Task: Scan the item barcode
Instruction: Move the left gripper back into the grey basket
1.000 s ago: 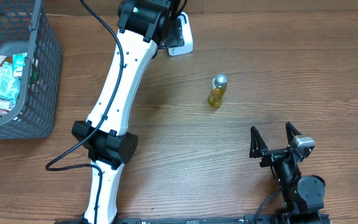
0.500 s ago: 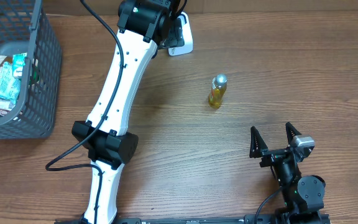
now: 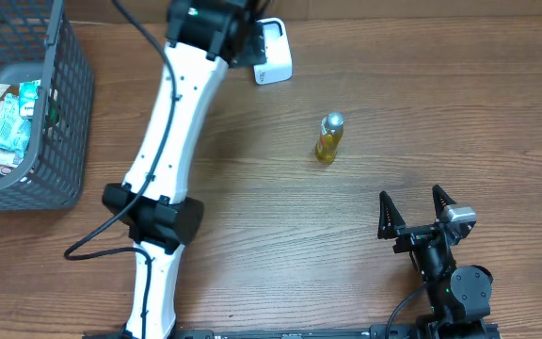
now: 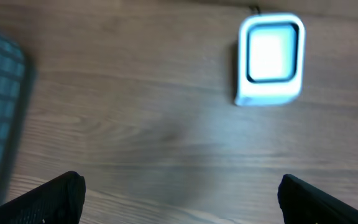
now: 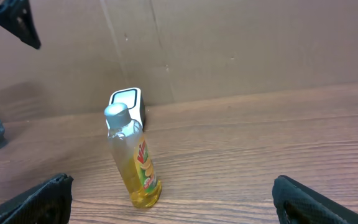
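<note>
A: Where does the bottle [image 3: 328, 137] stand?

B: Upright on the table [image 3: 459, 94], cap up, long axis vertical. It is apart from both arms, between the scanner [image 3: 272, 58] and the right gripper [image 3: 418, 209]

A: Which arm is nearer?

B: The right one, going by the overhead view. The bottle lies ahead of it and a little to its left. Its jaws are spread wide and hold nothing. The left gripper [image 4: 182, 202] hangs near the scanner at the far edge, also spread and empty

A: What does each wrist view add?

B: The right wrist view shows the bottle's label side-on, with the scanner behind it, almost in line. No barcode can be made out there. The left wrist view looks down on the scanner's window, blurred, with no bottle in it. The likely move is for the left arm to reach over to the basket, while the right arm stays still
</note>
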Available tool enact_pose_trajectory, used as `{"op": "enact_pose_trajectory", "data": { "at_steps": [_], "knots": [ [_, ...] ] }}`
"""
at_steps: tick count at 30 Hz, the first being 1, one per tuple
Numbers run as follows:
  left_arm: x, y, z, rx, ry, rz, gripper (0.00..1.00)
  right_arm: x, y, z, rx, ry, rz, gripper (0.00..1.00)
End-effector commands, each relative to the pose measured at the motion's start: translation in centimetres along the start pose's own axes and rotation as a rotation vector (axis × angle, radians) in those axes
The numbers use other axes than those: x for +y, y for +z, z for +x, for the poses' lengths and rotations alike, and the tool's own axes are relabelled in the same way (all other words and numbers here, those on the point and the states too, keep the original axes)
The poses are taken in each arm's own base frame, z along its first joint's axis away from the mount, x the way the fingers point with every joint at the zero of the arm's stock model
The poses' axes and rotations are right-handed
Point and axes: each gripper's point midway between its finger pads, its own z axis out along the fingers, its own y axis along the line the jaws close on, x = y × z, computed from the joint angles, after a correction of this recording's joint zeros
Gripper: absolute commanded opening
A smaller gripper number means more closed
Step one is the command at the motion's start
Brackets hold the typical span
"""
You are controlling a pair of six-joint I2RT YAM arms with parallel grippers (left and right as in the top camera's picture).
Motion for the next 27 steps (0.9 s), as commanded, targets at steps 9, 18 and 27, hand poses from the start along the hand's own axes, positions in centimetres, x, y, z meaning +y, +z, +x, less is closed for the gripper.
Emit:
{"op": "enact_pose_trajectory", "data": {
  "at_steps": [9,18,27],
  "knots": [
    [20.4,-11.3,-8.7,-0.382,-0.311,-0.276,1.00,-0.2,0.0,0.1,-0.006,-0.007,0.009,1.00],
    [28.0,-8.9,-8.4,-0.290,-0.255,-0.191,1.00,-0.2,0.0,0.1,-0.006,-0.007,0.009,1.00],
    [34.8,-6.9,-6.6,-0.230,-0.312,-0.034,1.00,-0.2,0.0,0.1,-0.006,-0.007,0.009,1.00]
  ]
}}
